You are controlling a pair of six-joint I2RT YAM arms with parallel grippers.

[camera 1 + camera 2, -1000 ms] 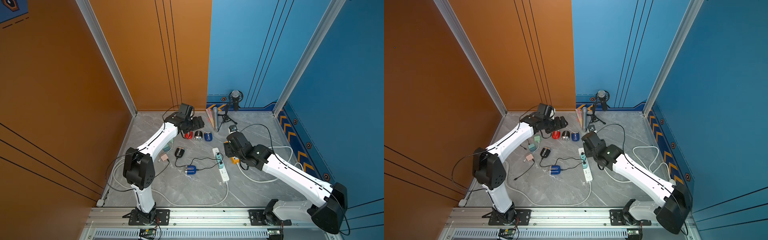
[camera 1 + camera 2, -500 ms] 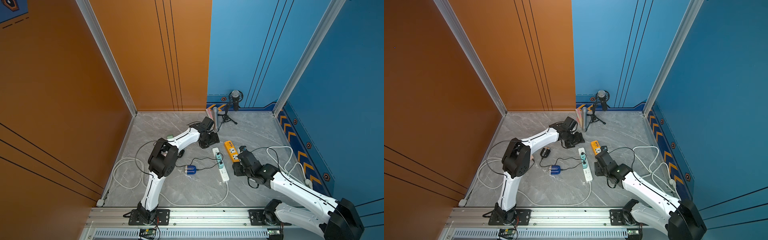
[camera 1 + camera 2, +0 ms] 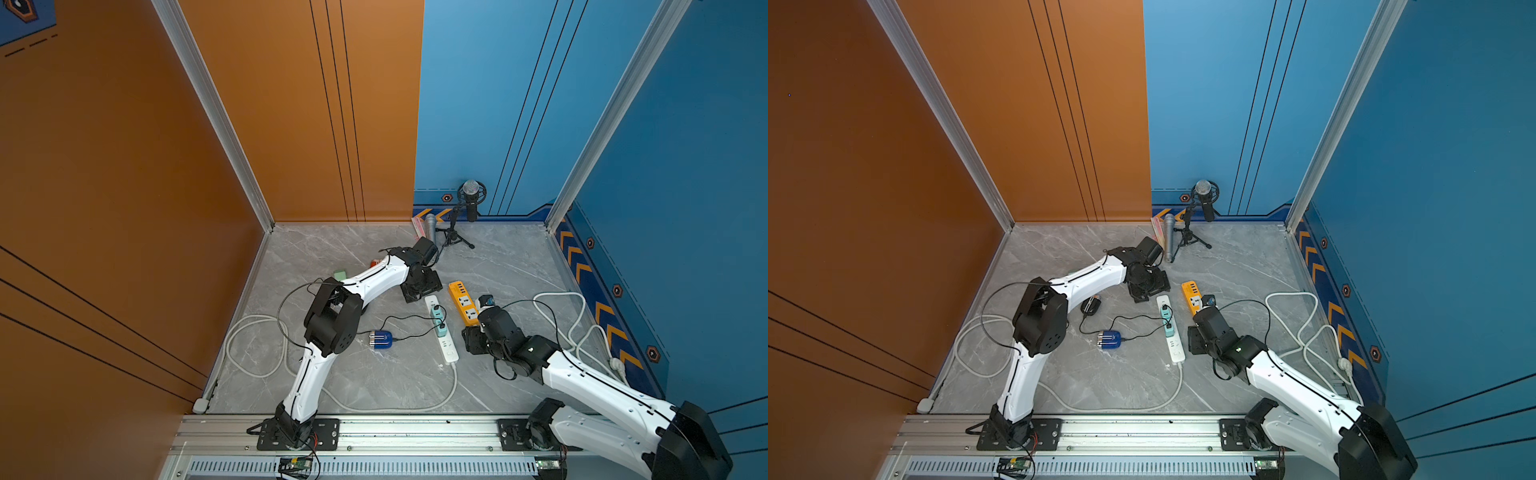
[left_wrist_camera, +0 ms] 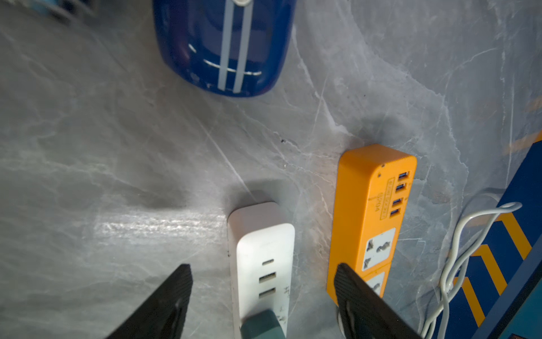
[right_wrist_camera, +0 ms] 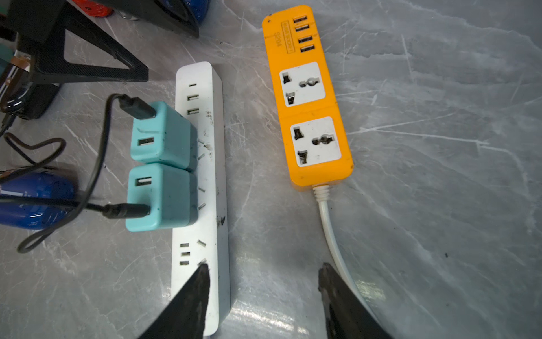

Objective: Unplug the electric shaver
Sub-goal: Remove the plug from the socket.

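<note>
The blue electric shaver lies on the grey floor left of the white power strip. Its black cable runs to a teal adapter plugged into the strip, next to a second teal adapter. My left gripper hangs open over the strip's far end, holding nothing. Open and empty too, my right gripper stands at the strip's near end, with one fingertip over its edge.
An orange power strip lies right of the white one, its white cord looping to the right wall. A black device lies left. Another blue striped body sits beyond the left gripper. A microphone stand is at the back.
Over the last second my left arm swung from the row of small things at the back to the white strip's far end. The right arm drew back toward the front.
</note>
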